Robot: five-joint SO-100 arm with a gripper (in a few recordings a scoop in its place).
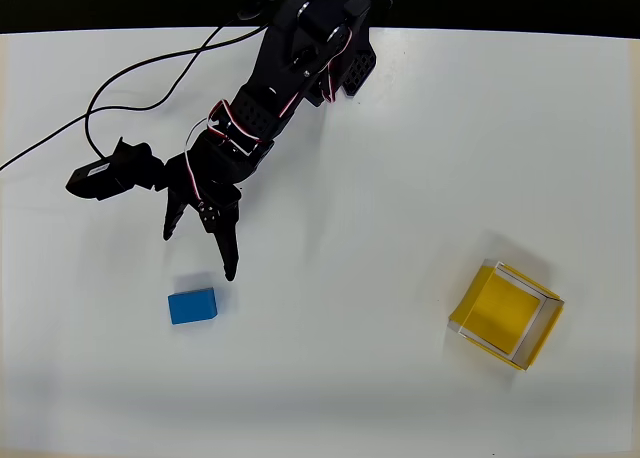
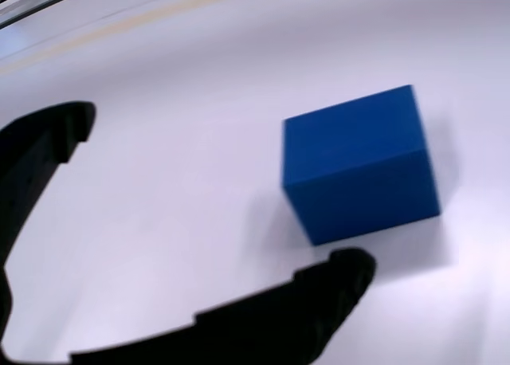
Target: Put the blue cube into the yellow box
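Overhead view: black claw (image 1: 200, 253) spread wide, holding nothing, poised over the white table (image 1: 400, 158) at the left. Blue cube (image 1: 192, 305) flat on the table just below the fingertips, near the longer finger's tip, not between them. Yellow box (image 1: 505, 313) well apart at the right, open-topped.

Wrist view: claw (image 2: 215, 198) agape, blue cube (image 2: 358, 166) just beyond the lower finger (image 2: 271, 317), outside the gap, untouched.

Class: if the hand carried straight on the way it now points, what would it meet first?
Probably the blue cube: the open hand points down-picture toward it in the overhead view, though one finger may pass beside it.
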